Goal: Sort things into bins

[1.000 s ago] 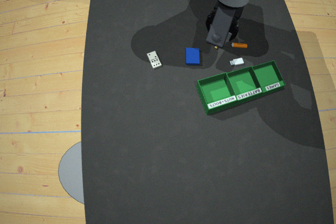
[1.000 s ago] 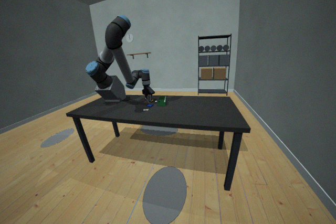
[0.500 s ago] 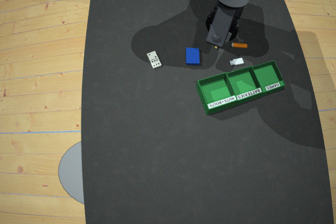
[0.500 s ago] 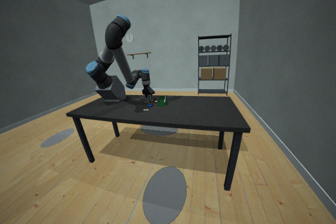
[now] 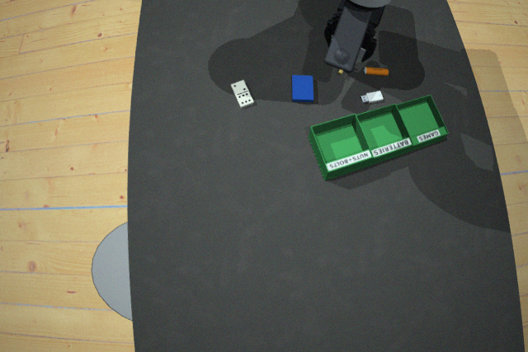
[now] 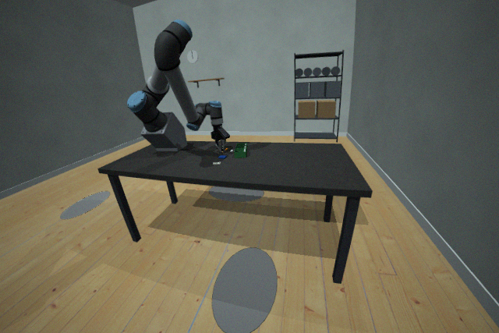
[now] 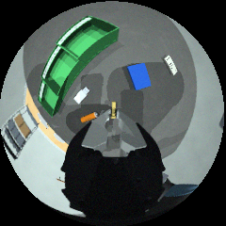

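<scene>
A small brass-coloured piece, probably a bolt or a similar fastener (image 5: 340, 72) (image 7: 113, 108), is seen at the fingertips of the two-jaw gripper (image 5: 344, 68) (image 6: 221, 150) (image 7: 113, 109), low over the dark table (image 5: 234, 232) (image 6: 262, 174) (image 7: 113, 56). The fingers are drawn nearly together and appear to be clamped on one end of the fastener, while its other end projects past the tips; whether it is lifted cannot be told. It is judged to be light, rigid metal, hard to damage but smooth enough to be turned or slipped if only its edge is pinched. A grip across the narrow shank, close to the middle, would be steadiest; with the present hold near one end, some tipping is to be expected during a lift. A firm squeeze can be tolerated, and a slow rise is called for before the fastener is carried to the NUTS+BOLTS compartment of the green bin tray (image 5: 384, 159) (image 6: 240, 155) (image 7: 101, 43), which stands upright. The orange battery (image 5: 376, 71) (image 6: 226, 149) (image 7: 88, 117) lies near the fingers and could be rolled if brushed. The white USB stick (image 5: 373, 96) (image 6: 231, 150) (image 7: 81, 95) and the blue block (image 5: 303, 88) (image 6: 222, 157) (image 7: 139, 76) are also to be avoided, while the domino (image 5: 242, 93) (image 6: 217, 163) (image 7: 170, 65) lies farther off.
</scene>
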Motion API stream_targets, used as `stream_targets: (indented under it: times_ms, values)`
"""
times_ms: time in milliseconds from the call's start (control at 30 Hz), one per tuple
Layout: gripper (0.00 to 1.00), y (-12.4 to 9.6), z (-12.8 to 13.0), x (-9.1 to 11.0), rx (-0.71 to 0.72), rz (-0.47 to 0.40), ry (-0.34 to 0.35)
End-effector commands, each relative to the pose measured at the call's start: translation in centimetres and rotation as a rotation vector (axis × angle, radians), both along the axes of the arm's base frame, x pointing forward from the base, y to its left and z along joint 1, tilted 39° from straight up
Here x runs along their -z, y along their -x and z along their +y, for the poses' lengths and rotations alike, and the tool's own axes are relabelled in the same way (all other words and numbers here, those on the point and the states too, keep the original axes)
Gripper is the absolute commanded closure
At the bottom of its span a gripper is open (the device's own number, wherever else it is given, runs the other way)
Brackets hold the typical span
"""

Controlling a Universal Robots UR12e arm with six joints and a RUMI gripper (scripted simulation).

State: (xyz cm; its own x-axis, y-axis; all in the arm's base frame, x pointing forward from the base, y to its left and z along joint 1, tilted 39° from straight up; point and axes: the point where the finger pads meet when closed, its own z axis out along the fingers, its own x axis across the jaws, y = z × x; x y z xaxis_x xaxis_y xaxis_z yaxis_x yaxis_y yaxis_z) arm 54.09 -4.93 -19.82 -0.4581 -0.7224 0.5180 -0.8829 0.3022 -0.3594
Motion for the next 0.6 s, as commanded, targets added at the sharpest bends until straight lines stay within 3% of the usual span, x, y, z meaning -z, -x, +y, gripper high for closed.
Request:
stream_targets:
  times_ms: [0,367,567]
  values:
    - [1.0,0.3,1.1,-1.5,-0.001,0.0,0.001]
    - [1.0,0.7,3.2,-4.0,-0.001,0.0,0.001]
    - [1.0,0.4,3.2,-4.1,-0.001,-0.004,0.001]
